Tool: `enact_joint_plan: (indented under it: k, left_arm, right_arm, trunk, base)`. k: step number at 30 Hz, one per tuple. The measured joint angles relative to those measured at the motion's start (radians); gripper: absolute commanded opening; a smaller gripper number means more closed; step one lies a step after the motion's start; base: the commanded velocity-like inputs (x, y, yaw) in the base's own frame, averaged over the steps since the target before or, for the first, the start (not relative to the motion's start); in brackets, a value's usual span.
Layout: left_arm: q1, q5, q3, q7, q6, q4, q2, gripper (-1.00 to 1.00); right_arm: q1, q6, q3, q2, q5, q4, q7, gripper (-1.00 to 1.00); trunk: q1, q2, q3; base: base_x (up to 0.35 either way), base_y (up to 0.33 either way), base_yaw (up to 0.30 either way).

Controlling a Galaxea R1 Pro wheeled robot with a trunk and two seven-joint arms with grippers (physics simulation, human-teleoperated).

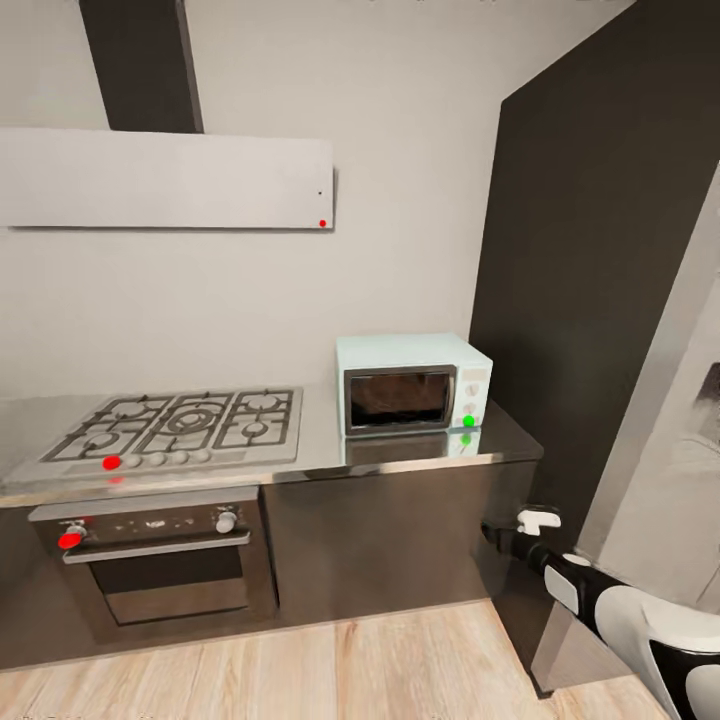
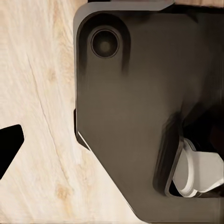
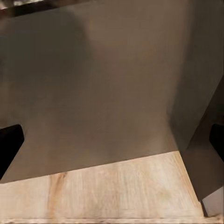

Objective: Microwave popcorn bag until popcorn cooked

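The pale-blue microwave (image 1: 413, 385) stands on the right end of the grey countertop (image 1: 322, 452), its dark glass door closed and a green marker on its lower knob. The popcorn bag and the popcorn are out of view. My right gripper (image 1: 505, 535) hangs low in front of the dark cabinet below the microwave. In the right wrist view it (image 3: 112, 142) is open, with a black fingertip (image 3: 9, 144) at each edge, facing the cabinet front and wooden floor. My left gripper (image 2: 112, 144) points down at my own dark base; one fingertip (image 2: 9, 144) shows far out to the side.
A grey gas hob (image 1: 180, 425) is set into the counter left of the microwave, above a built-in oven (image 1: 160, 565). A tall dark panel (image 1: 610, 300) rises at the right. A white hood (image 1: 165, 180) hangs on the wall. Wooden floor (image 1: 350, 670) lies before the cabinets.
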Motion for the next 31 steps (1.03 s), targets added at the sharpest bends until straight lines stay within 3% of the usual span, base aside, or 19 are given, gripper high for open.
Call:
enact_joint_plan:
  k: [1, 4, 8, 10, 13, 15, 18, 20, 22, 25, 31]
  left_arm:
    - [0.0, -0.003, 0.023, -0.006, 0.003, -0.007, -0.009, 1.0]
    - [0.0, -0.003, 0.024, -0.006, 0.003, -0.007, -0.009, 1.0]
    - [0.0, -0.003, 0.023, -0.006, 0.003, -0.007, -0.009, 1.0]
    - [0.0, -0.002, 0.023, -0.006, 0.003, -0.007, -0.009, 1.0]
    - [0.0, -0.002, 0.024, -0.006, 0.003, -0.007, -0.009, 1.0]
    - [0.0, -0.003, 0.024, -0.006, 0.003, -0.007, -0.009, 1.0]
    - [0.0, -0.002, 0.023, -0.006, 0.003, -0.007, -0.009, 1.0]
    - [0.0, -0.003, 0.023, -0.006, 0.003, -0.007, -0.009, 1.0]
    - [0.0, -0.002, 0.023, -0.006, 0.003, -0.007, -0.009, 1.0]
    - [0.0, -0.002, 0.023, -0.006, 0.003, -0.007, -0.009, 1.0]
    - [0.0, -0.003, 0.023, -0.006, 0.003, -0.007, -0.009, 1.0]
  right_arm:
    - [0.066, -0.004, 0.004, 0.0, 0.0, 0.0, 0.001, 1.0]
    - [0.161, 0.0, 0.005, 0.005, -0.001, 0.0, -0.002, 1.0]
    - [0.378, 0.002, 0.009, 0.013, 0.007, 0.002, -0.015, 1.0]
    - [0.536, 0.005, 0.02, 0.063, 0.052, 0.004, -0.05, 1.0]
    - [0.681, 0.015, 0.021, 0.112, 0.067, 0.004, -0.17, 1.0]
    - [0.792, 0.037, 0.022, 0.138, 0.071, 0.005, -0.205, 1.0]
    - [0.864, 0.148, 0.021, 0.162, 0.071, 0.006, -0.212, 1.0]
    - [0.874, 0.179, 0.015, 0.166, 0.069, 0.006, -0.215, 1.0]
    - [0.876, 0.122, 0.011, 0.167, 0.071, 0.001, -0.216, 1.0]
    - [0.877, -0.048, 0.013, 0.167, 0.074, -0.001, -0.217, 1.0]
    - [0.877, -0.103, 0.01, 0.167, 0.074, -0.001, -0.218, 1.0]
  trunk:
    - [-0.001, -0.001, 0.0]
    - [0.0, 0.0, 0.0]
    - [0.0, 0.0, 0.0]
    - [0.0, 0.0, 0.0]
    - [-0.001, 0.0, 0.0]
    - [0.0, 0.0, 0.0]
    - [0.0, 0.0, 0.0]
    - [0.0, 0.0, 0.0]
    - [0.0, 0.0, 0.0]
    - [0.0, 0.0, 0.0]
    - [0.0, 0.0, 0.0]
  base:
    - [0.0, 0.0, 0.0]
    - [0.0, 0.0, 0.0]
    - [0.0, 0.0, 0.0]
    - [0.0, 0.0, 0.0]
    - [0.0, 0.0, 0.0]
    - [0.0, 0.0, 0.0]
    - [0.0, 0.0, 0.0]
    - [0.0, 0.0, 0.0]
    - [0.0, 0.0, 0.0]
    - [0.0, 0.0, 0.0]
    - [0.0, 0.0, 0.0]
